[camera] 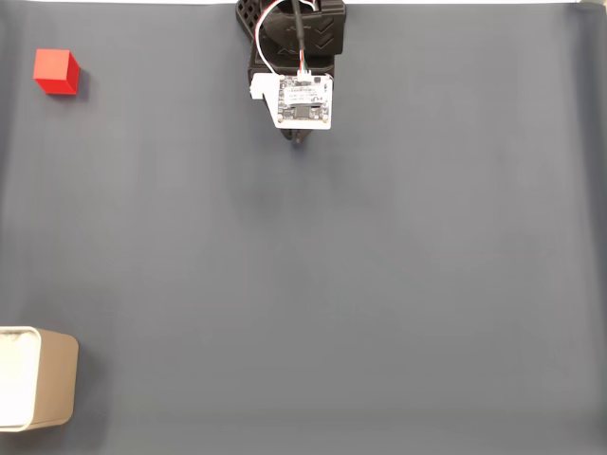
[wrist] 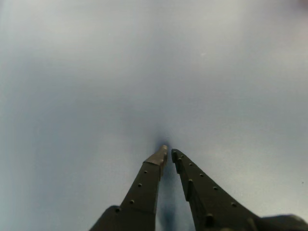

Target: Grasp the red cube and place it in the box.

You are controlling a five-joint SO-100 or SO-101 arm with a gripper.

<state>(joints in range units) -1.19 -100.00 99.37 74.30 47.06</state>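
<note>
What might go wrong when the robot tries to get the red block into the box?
1. The red cube sits far off at the left edge of the fixed view, away from the claw, so the reach is long and may miss.
2. In the wrist view the claw is almost shut; it must open before it can grab.
3. The box is partly cut off at the fixed view's edge, so a drop could hit the rim.

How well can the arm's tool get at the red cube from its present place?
Probably yes: only bare grey mat lies between the tool and the red cube, which stands alone far left in the fixed view. Nothing blocks it.
</note>
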